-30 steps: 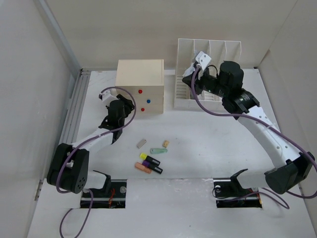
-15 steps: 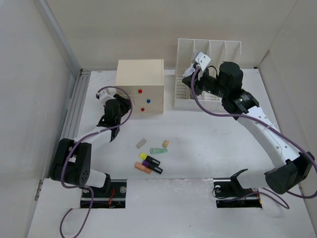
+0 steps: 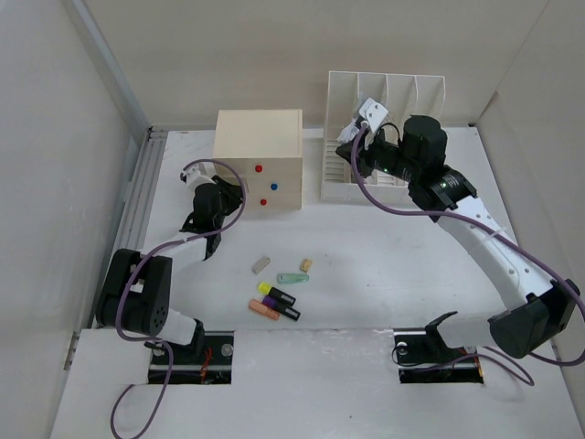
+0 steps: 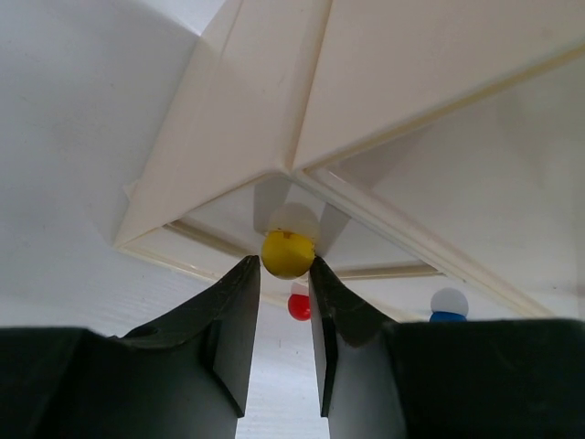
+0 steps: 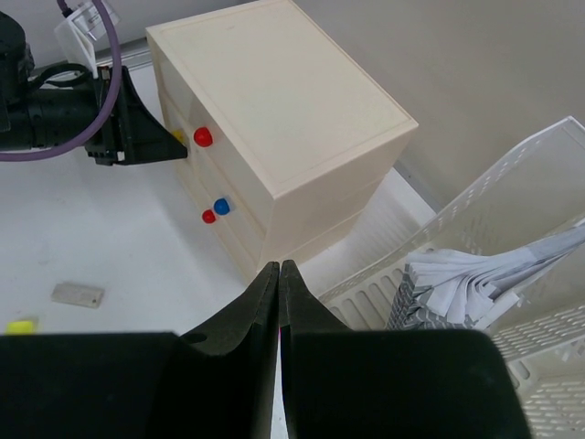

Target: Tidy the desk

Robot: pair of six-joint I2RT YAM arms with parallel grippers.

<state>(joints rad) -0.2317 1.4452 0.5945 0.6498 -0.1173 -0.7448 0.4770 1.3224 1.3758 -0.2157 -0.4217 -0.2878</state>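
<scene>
Two tools, two states. My left tool (image 4: pixel 283 264) pinches the round, glossy yellow knob (image 4: pixel 288 253) on the smooth cream drawer box (image 3: pixel 259 135) between its black fingertips. My right tool (image 5: pixel 279 271) is pressed fully together and holds nothing, at the front of the white slotted file rack (image 3: pixel 384 91) that holds folded papers (image 5: pixel 475 274). The matte white tabletop (image 3: pixel 384 274) spreads beneath both arms. Box and rack stand at its far side, and the markers (image 3: pixel 277 297) lie loose nearer me. A white cable tag (image 5: pixel 78 27) is too small to read.
</scene>
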